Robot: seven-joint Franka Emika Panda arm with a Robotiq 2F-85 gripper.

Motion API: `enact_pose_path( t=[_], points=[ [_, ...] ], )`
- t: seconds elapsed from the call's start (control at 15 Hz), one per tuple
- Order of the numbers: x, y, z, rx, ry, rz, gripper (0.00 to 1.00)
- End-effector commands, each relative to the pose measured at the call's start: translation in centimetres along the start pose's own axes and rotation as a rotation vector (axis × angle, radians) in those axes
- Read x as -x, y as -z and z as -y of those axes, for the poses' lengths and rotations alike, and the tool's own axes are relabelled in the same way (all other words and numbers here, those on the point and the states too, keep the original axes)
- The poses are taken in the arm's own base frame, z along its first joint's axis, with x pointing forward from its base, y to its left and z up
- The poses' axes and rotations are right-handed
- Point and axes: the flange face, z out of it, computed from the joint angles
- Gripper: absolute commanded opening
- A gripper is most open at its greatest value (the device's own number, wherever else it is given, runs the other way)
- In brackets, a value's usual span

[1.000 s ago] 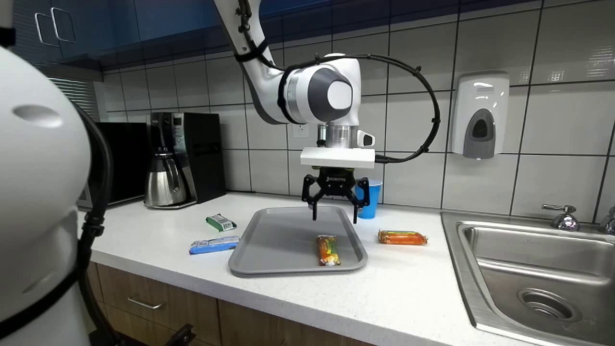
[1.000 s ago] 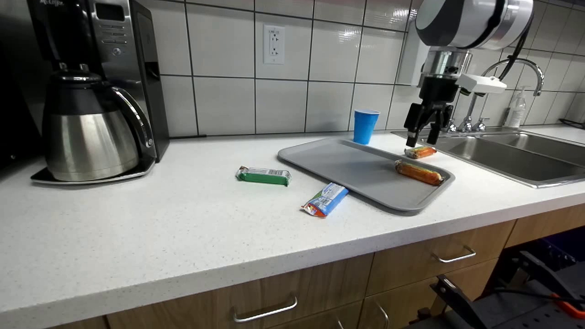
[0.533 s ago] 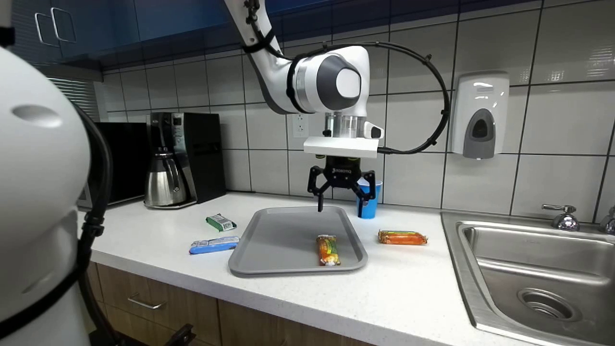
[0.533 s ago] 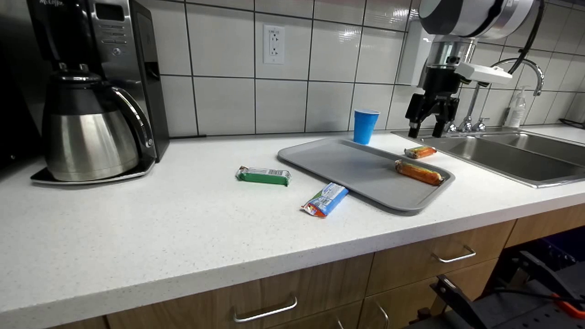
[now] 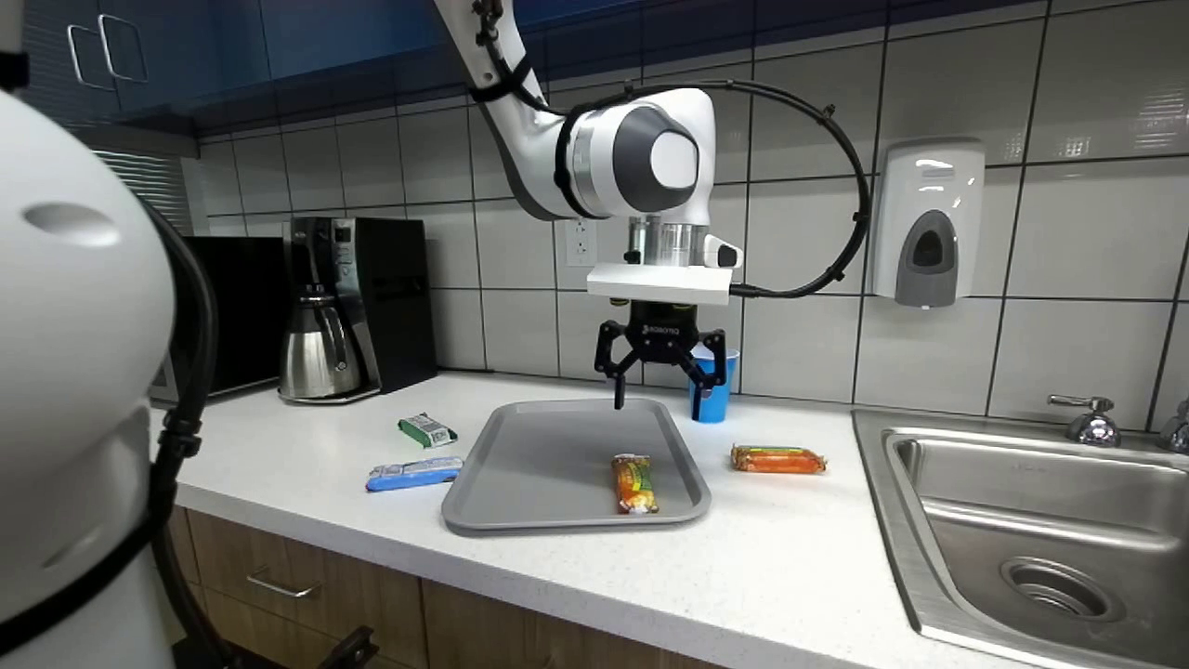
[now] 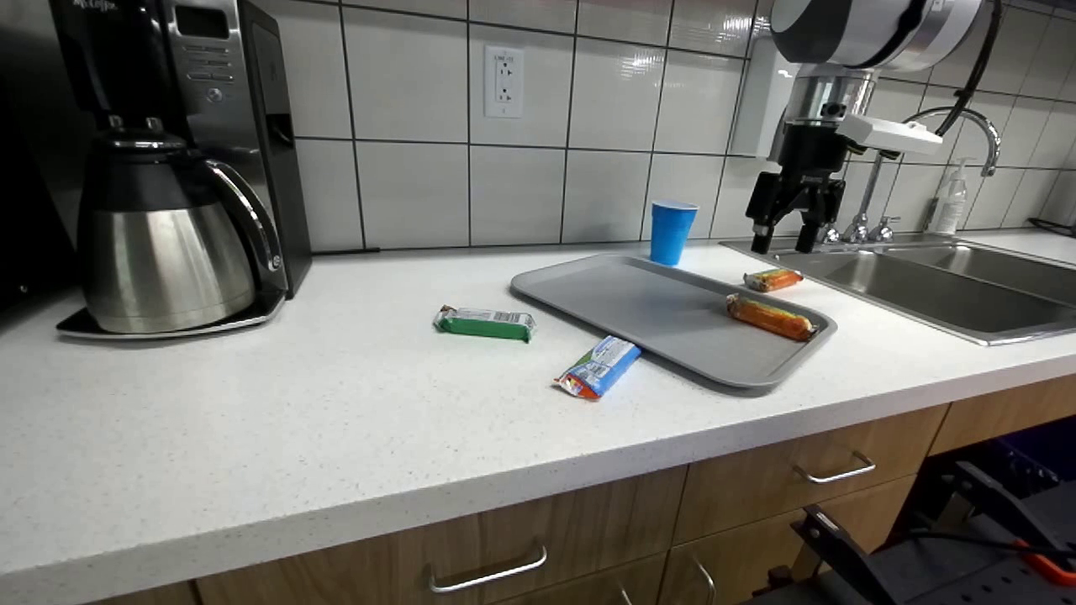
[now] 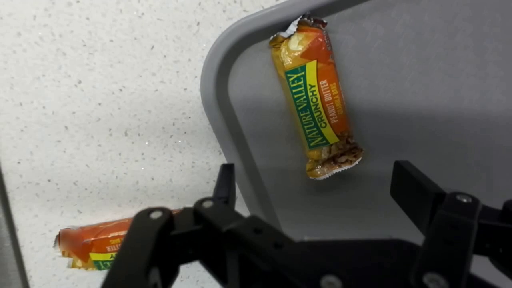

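Note:
My gripper (image 5: 658, 409) is open and empty, held in the air above the far right side of the grey tray (image 5: 529, 465). It also shows in an exterior view (image 6: 783, 245). In the wrist view its jaws (image 7: 314, 170) stand wide apart. An orange granola bar (image 7: 312, 100) lies in the tray, just ahead of the fingertips and untouched; it shows in both exterior views (image 5: 634, 485) (image 6: 769, 318). A second orange bar (image 5: 778, 460) lies on the counter right of the tray; in the wrist view (image 7: 104, 240) a finger partly hides it.
A blue cup (image 6: 672, 235) stands behind the tray, partly behind the gripper in an exterior view. A green bar (image 6: 485, 323) and a blue bar (image 6: 598, 367) lie beside the tray. A coffee maker (image 5: 395, 307) and a sink (image 5: 1050, 492) flank the area.
From one second to half a second ago, my gripper rose slightly and shifted a little to the right in both exterior views. Since then nothing has visibly moved. The bars, tray and cup stayed put.

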Motion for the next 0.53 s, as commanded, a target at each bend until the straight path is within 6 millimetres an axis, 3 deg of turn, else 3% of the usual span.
enact_pose_path(
  t=[0.0,0.47],
  points=[
    [0.0,0.1,0.0,0.0,0.0,0.001,1.0],
    [-0.7,0.8,-1.2,0.028,-0.102,-0.059,1.0]
  ],
)
